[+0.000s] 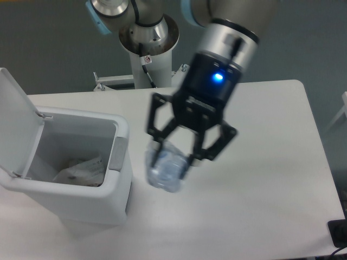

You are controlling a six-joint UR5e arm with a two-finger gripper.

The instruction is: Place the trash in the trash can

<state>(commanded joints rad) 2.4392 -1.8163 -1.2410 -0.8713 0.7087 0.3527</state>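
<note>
No readable text anywhere; small red-and-white sticker [147,59] on the robot base column [147,51] is too tiny to make out.

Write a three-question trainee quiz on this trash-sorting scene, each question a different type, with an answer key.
1. True or false: the trash can has its lid shut.
2. What does the tool hold? A) the crushed bottle B) the wrapper C) nothing
3. Fill in: the wrapper lies ____ the trash can.

Key: 1. False, the lid stands open. 2. A, held off the table, right of the can. 3. inside.
</note>
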